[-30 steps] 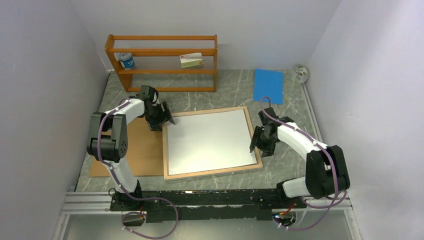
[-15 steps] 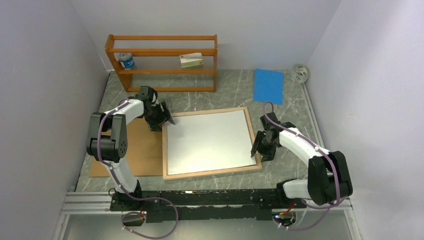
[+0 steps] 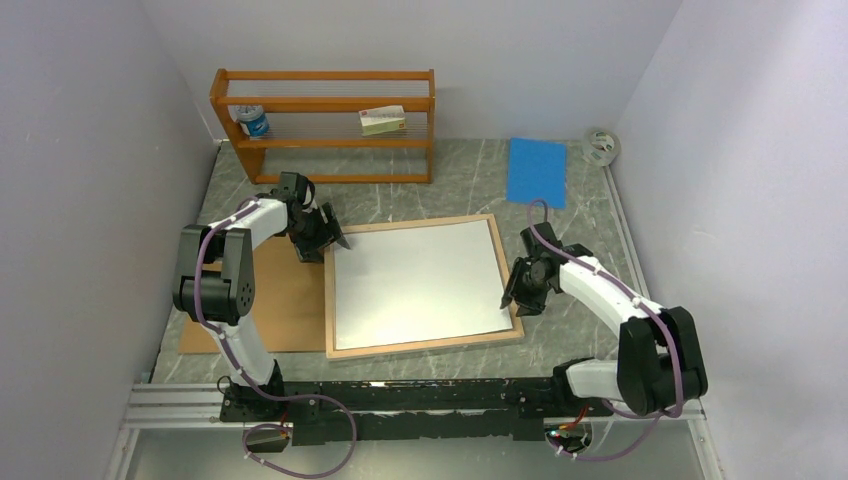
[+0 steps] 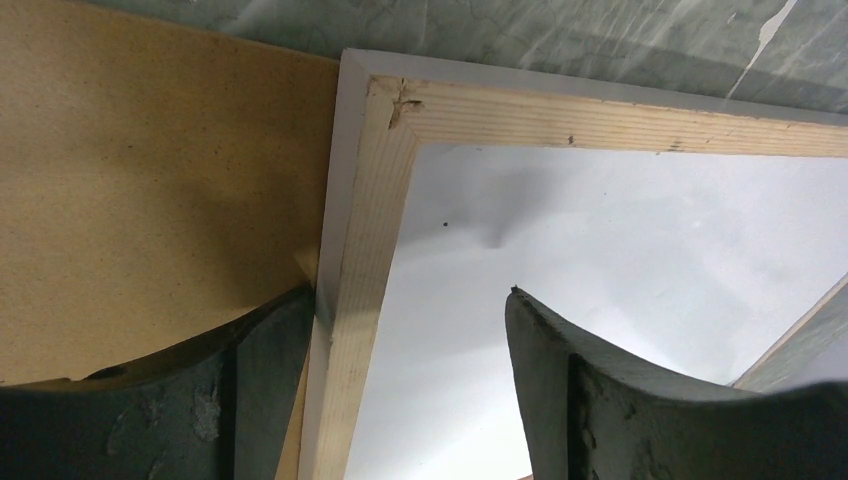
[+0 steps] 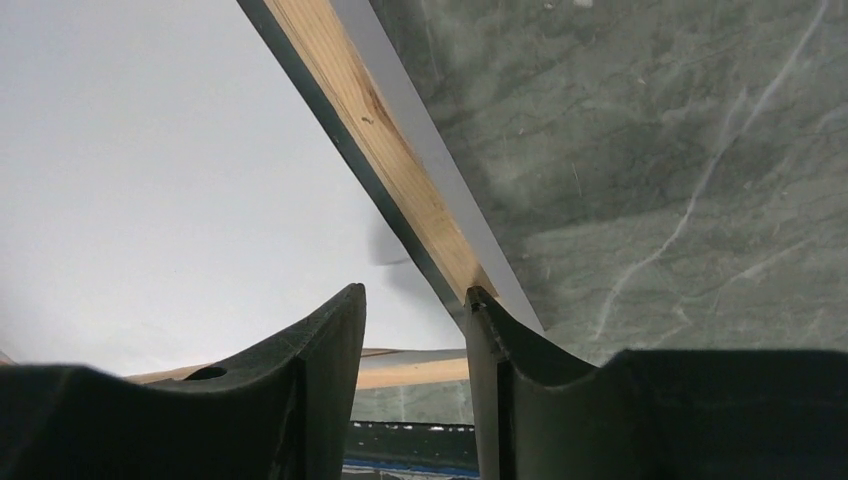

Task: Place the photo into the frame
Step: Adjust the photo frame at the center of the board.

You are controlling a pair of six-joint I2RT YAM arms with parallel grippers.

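item 1, far left: brown backing board (image 3: 285, 300), flat on the grey marbled counter (image 3: 590, 215). its right edge meets the frame; whether it runs under the frame cannot be told.

item 2, back left: orange wooden shelf rack (image 3: 325, 143), upright against the rear wall. on its middle shelf are a small blue-and-white container (image 3: 253, 121) at the left end and a pale box (image 3: 383, 120) towards the right.

item 3: left pincer (image 3: 333, 241), lowered at the frame's far left corner. jaws wide, straddling the left rail. one finger (image 4: 250, 400) is over the backing board just outside the rail, the other (image 4: 600, 400) over the photo, clear of the rail. it holds nothing.

item 4, centre: frame (image 3: 428, 344), lying flat on the counter, light wood reverse upward. a thin white edge shows along its outer side.

item 5, centre: photo (image 3: 420, 280), lying inside the frame, plain white reverse upward, filling the opening between the four rails. printed side hidden.

item 6: right pincer (image 3: 507, 294), lowered at the frame's right rail, towards its near end. jaws narrow, with a slim gap between them. one finger is over the photo, the tip of the other at the rail. the photo's surface, the frame's near rail and the counter beyond show in the gap; it holds nothing.

item 7, back right: blue sheet (image 3: 537, 172), flat on the counter, well apart from the frame.

item 8, far right corner: tape roll (image 3: 600, 146), by the wall, near the blue sheet.
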